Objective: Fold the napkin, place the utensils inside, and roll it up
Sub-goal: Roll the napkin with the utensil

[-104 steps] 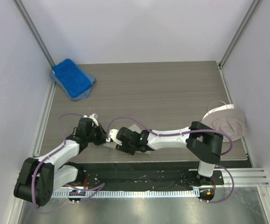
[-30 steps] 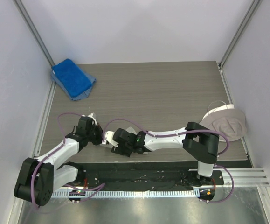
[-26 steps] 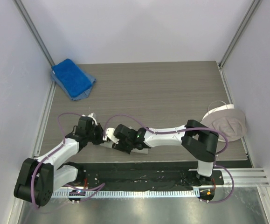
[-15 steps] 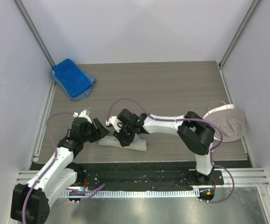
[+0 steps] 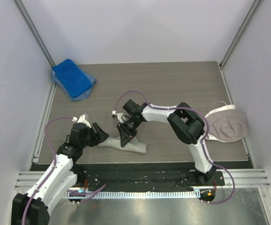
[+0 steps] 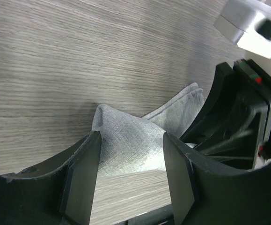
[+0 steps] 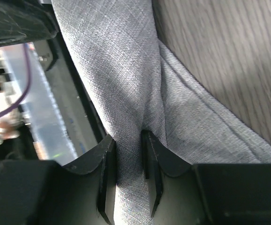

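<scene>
The napkin (image 5: 135,146) is lying as a long, rumpled strip on the near part of the desk (image 5: 172,89), between the two arms. A flap behind the middle is spreading flat while the rest is rising in a ridge. The right hand (image 7: 128,174) is gripping that ridge: its fingers are drawn almost together, with a thick fold of grey cloth pressed between them. The left hand (image 6: 132,154) is standing wide open and holding nothing, its fingers straddling the napkin's raised, rolled left end. No utensil is showing in any view, so whether one is wrapped inside cannot be told.

The cloth is looking mostly rolled, with a flap still loose, so the step in hand is probably shaping it. To do that well, the left hand should be pinning its end to the desk while the right hand is drawing the fold taut and low, since thin fabric lifted high is likely to sag and slip out of line.

Well apart from all this, a blue towel (image 5: 72,78) is sitting at the far left corner and a beige cloth (image 5: 226,124) at the right edge.
</scene>
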Motion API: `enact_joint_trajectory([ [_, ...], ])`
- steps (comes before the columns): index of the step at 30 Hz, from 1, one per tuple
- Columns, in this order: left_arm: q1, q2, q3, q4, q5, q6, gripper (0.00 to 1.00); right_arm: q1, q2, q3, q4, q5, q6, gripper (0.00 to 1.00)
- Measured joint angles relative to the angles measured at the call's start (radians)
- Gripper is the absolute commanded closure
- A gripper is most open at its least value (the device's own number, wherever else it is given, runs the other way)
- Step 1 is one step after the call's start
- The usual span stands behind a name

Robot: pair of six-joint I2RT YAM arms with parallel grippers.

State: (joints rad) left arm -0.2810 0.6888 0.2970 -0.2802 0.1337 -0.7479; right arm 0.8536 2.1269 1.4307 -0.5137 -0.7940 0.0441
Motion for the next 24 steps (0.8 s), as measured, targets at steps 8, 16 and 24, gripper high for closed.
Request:
enact_joint_trajectory([
  [8,0.0,0.026,-0.056,0.094,0.03,-0.004,0.52,-0.038,0.047,0.013,-0.04,-0.109,0.024,0.68],
  [16,0.0,0.098,-0.089,0.172,0.052,-0.014,0.78,-0.048,0.063,0.025,-0.058,-0.135,0.034,0.67],
  [24,0.0,0.167,-0.089,0.196,0.077,-0.03,1.0,-0.047,0.022,0.039,-0.097,-0.028,0.048,0.44],
])
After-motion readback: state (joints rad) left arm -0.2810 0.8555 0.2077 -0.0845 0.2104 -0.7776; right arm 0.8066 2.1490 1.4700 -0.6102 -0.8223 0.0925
